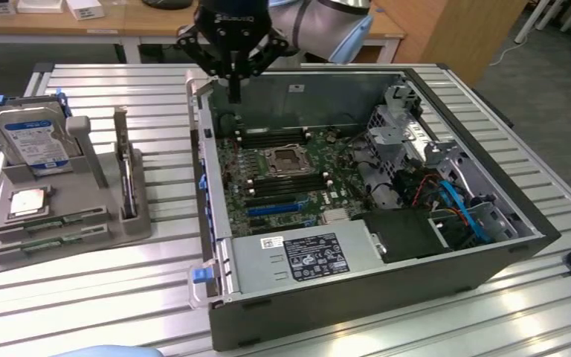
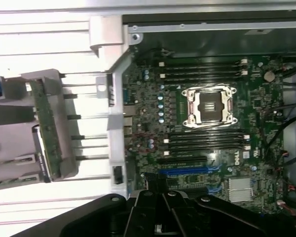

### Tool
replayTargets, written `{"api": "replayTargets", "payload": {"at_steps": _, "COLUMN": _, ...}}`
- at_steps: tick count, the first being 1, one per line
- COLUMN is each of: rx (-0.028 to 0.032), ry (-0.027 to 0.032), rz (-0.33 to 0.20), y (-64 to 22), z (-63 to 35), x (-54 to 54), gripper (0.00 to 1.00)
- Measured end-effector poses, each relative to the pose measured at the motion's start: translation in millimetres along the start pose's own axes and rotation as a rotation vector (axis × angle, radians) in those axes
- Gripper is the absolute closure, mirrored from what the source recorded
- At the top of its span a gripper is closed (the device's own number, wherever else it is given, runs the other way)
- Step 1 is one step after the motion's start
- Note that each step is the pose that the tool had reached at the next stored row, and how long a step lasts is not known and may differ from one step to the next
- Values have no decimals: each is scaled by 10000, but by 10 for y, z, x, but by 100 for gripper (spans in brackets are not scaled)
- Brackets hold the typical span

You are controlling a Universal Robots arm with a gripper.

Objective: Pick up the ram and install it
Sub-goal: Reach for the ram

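Ram stick (image 1: 122, 160) is standing on its edge in the grey holder (image 1: 68, 223), beside the open computer case (image 1: 365, 297), probably so it is easy to grasp from above. My gripper (image 1: 234, 89) is hovering over the case wall, fingers pressed together, holding nothing.

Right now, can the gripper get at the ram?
Probably yes: the ram stands upright in its holder with nothing over its top edge. The gripper hangs over the case wall, shut, so it must open first.
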State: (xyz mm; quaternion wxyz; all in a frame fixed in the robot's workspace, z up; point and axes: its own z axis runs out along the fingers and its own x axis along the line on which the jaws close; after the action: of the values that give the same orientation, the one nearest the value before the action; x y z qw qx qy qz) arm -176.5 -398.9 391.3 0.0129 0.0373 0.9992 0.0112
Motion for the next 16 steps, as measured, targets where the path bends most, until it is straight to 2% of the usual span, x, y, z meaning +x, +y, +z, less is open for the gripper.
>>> {"api": "replayTargets", "payload": {"at_steps": 6, "rx": 57, "ry": -5, "rz": -2, "y": -20, "z": 0, "x": 269, "gripper": 90}}
{"api": "replayTargets", "payload": {"at_steps": 16, "rx": 101, "ry": -32, "rz": -5, "y": -54, "z": -1, "x": 720, "gripper": 90}}
